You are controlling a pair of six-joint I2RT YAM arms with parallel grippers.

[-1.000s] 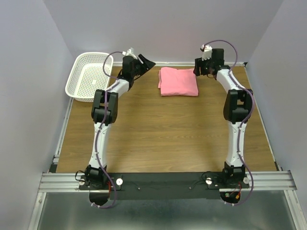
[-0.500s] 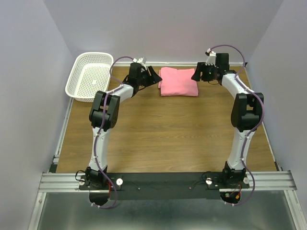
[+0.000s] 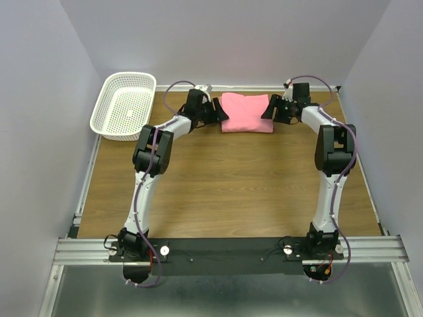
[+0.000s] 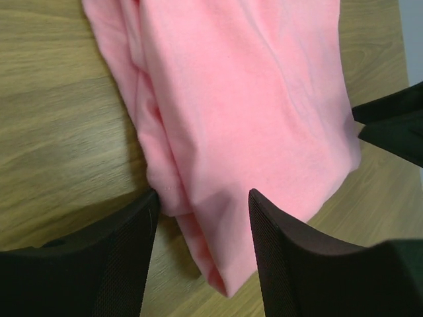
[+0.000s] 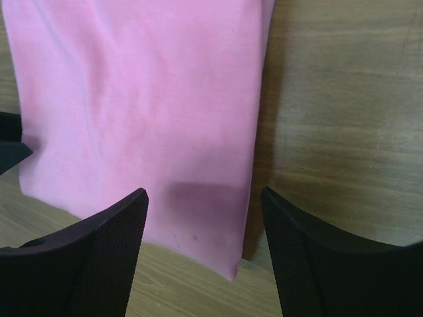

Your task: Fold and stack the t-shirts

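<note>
A: While both arms stretch forward, elbows out, what of the jaws?
B: Spread. The left end effector (image 3: 220,112) straddles one edge of the folded pink t-shirt (image 3: 246,113), the right end effector (image 3: 267,109) the opposite edge; shirt flat on tabletop (image 3: 218,188) between them.

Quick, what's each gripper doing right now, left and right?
Left gripper: open, holding nothing, fingers either side of the folded pink t-shirt edge.
Right gripper: open, holding nothing, at its opposite edge.
</note>
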